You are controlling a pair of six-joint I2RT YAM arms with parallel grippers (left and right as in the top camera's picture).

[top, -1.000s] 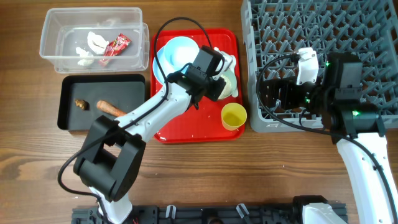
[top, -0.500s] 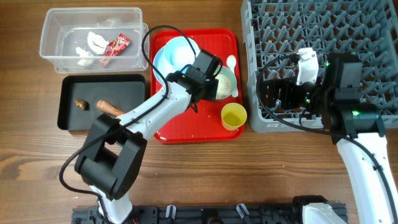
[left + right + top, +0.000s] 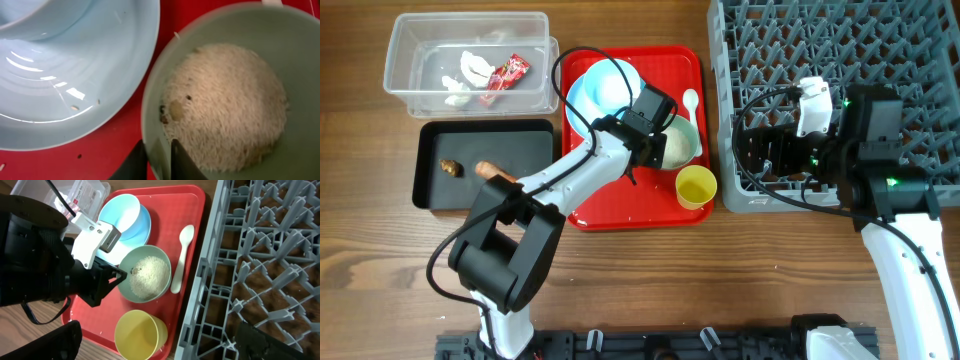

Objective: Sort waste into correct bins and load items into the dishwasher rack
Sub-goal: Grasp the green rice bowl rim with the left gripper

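Observation:
My left gripper (image 3: 657, 150) is shut on the near-left rim of the pale-green bowl (image 3: 682, 142), which sits level on the red serving tray (image 3: 620, 215) and holds white rice (image 3: 225, 105). The left wrist view shows the jaws (image 3: 160, 162) pinching the rim (image 3: 150, 115). A light-blue bowl (image 3: 610, 85) sits on a light-blue plate (image 3: 576, 100). A white spoon (image 3: 691, 101) and a yellow cup (image 3: 696, 187) are on the tray. My right gripper (image 3: 763, 150) is open and empty over the front-left corner of the grey rack (image 3: 880, 40).
The clear tub (image 3: 410, 50) at the back left holds a red wrapper (image 3: 506, 76) and white paper scraps (image 3: 468, 72). The black tray (image 3: 530, 140) in front of it holds an orange stick (image 3: 495, 173) and a brown morsel (image 3: 448, 166).
My left gripper has shifted slightly forward with the green bowl, which went from tilted to level. The spoon is now uncovered. The right arm has not moved.

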